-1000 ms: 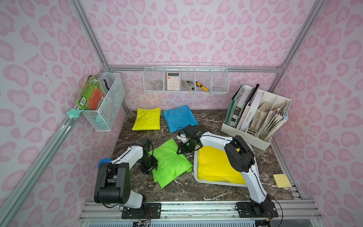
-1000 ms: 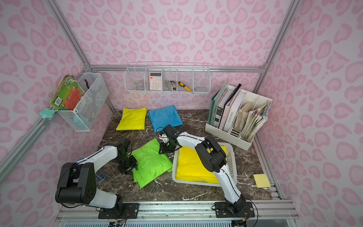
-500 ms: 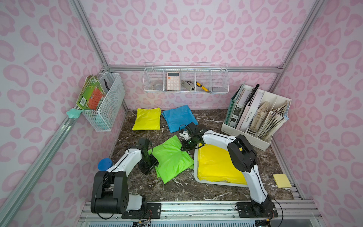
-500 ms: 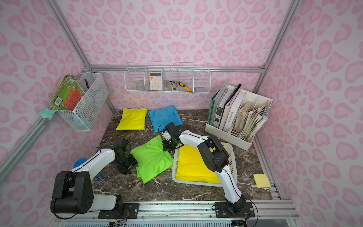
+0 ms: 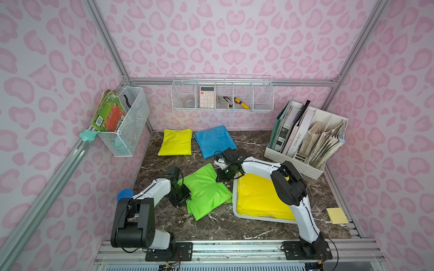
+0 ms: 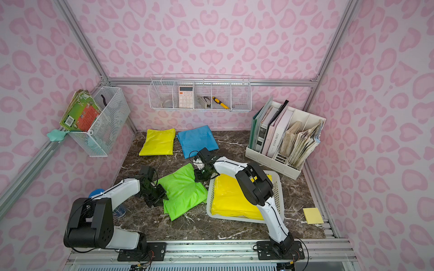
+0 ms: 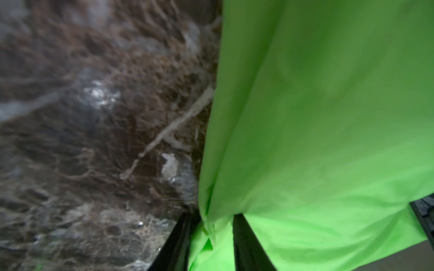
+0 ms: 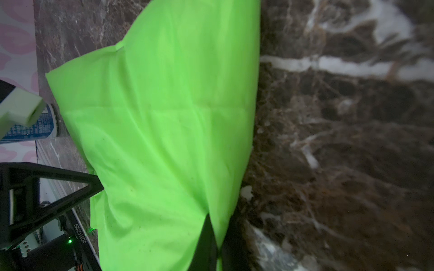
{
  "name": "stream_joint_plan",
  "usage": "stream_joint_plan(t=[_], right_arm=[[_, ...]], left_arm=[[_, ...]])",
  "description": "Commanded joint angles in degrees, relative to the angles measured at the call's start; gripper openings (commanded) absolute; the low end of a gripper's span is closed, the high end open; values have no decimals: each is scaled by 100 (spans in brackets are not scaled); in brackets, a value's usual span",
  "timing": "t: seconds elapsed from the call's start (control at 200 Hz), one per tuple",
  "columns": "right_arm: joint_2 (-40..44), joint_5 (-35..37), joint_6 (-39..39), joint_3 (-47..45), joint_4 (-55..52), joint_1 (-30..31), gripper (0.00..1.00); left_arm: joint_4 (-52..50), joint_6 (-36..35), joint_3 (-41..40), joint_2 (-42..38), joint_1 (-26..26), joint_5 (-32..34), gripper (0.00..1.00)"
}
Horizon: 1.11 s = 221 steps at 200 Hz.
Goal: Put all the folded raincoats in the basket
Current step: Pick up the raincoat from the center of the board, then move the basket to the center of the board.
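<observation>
Nearest the front rail, a pad of yellow sticky notes (image 5: 337, 215) lies at the right edge of the dark marbled surface (image 5: 211, 225), and a blue-lidded container (image 5: 125, 194) stands at the left edge behind the left arm (image 5: 155, 187).

Further in, the green raincoat (image 5: 204, 190) lies folded on the surface just left of the basket (image 5: 235, 201), outside it, with its right edge close against the basket's rim. In both top views the coat is puckered toward its far right corner (image 6: 183, 187). The left jaws sit low at its left edge. The left wrist view shows them closed partway on a bunched fold of the green fabric (image 7: 328, 117). The right arm (image 5: 258, 164) reaches over the basket's far left corner. In the right wrist view its jaws are pressed together on a thin pinch of the same coat (image 8: 164, 129).

The basket sits flat on the surface with a folded yellow raincoat (image 5: 256, 194) lying inside it.

Beyond these, near the back wall, a second yellow raincoat (image 5: 175, 142) and a blue raincoat (image 5: 215, 140) lie side by side on the surface. A white file organiser (image 5: 293, 162) full of folders stands at the far right.

On the back wall hangs a wire basket (image 5: 263, 98) holding a calculator (image 5: 207, 96), and another wire basket (image 5: 133, 122) hangs on the left wall
</observation>
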<state>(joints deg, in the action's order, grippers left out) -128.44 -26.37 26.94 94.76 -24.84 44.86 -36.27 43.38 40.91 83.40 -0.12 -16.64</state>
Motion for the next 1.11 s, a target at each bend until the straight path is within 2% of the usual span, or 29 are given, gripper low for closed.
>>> stream_joint_plan(t=[0.0, 0.19, 0.32, 0.515, 0.67, 0.775, 0.84, 0.92, 1.1], right_arm=[[-5, 18, -22, -26, -182, 40, 6], [129, -142, 47, 57, -142, 95, 6], [278, -335, 183, 313, -159, 143, 5], [651, -561, 416, 923, -376, 232, 4], [1367, -186, 217, 1243, -949, 68, 4], [2145, 55, 93, 766, -1245, -290, 3], [2777, 125, 54, 117, -1228, -598, 3], [3535, 242, 0, -663, -1312, -1063, 3], [5181, 264, -81, -2419, -1585, -2360, 2]], left_arm=[[372, -48, -75, 24, 1, 130, 27], [-267, -3, 185, -287, -1, 460, 0], [-1302, -11, 746, -776, -2, 859, 0], [-2832, -221, 2088, -1498, -2, 1169, 0], [-3562, -453, 3128, -1765, -11, 481, 0], [-3272, -333, 3188, -1939, -168, -252, 0], [-2997, -24, 3131, -1936, -516, -449, 0], [-2587, 398, 3146, -1715, -1245, -403, 0], [-1558, 951, 3590, -406, -2812, -490, 0]])
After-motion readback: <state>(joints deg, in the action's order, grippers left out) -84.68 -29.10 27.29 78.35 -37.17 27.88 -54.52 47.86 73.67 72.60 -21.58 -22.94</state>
